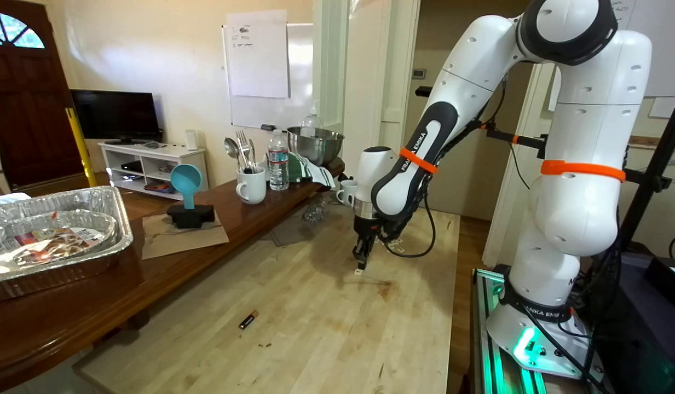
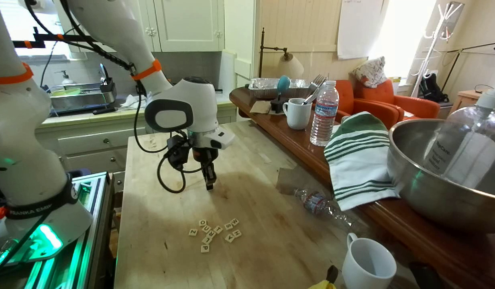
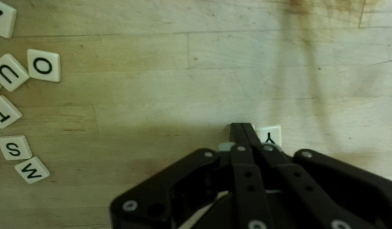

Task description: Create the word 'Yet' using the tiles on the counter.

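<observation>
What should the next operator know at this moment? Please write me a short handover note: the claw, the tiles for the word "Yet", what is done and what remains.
Claw: shut, low at the counter, partly hiding the Y tile in the wrist view. Whether it also hides another tile, I cannot tell.
Tiles: the Y tile lies well apart from the loose group; the T tile is in that group. I can read no E.
Done: Y is separate.
Left: find an E, probably check behind the claw first, then line up E and T after Y.
</observation>
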